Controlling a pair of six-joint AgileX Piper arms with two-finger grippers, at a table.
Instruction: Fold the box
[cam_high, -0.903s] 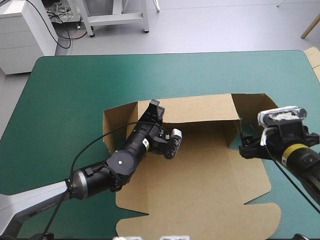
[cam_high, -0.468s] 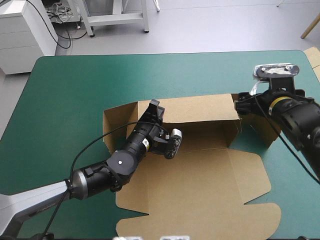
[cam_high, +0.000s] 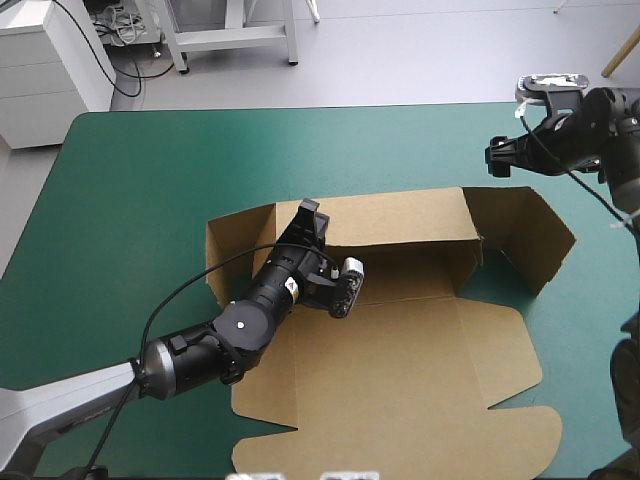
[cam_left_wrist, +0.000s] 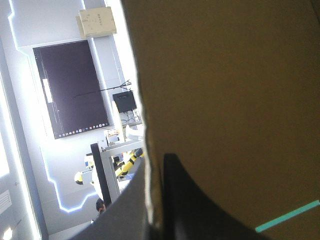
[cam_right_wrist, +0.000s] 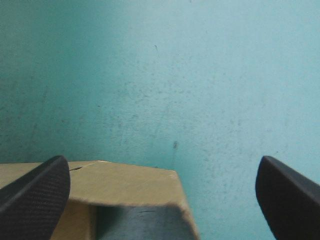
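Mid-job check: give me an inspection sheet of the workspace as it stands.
surface: teal-green table cover, bare around the box.
job's things: brown cardboard box, part folded; rear wall raised, right end flap standing, front panels flat.
clutter: nothing seen.
grippers: left black-fingered pincer shut on the rear wall's top edge; right black-fingered pincer open, raised beyond the right end flap, holding nothing.
cables: black and white ones behind the table at back left, besides the robot's own.
surroundings: nothing seen that bears on the job.
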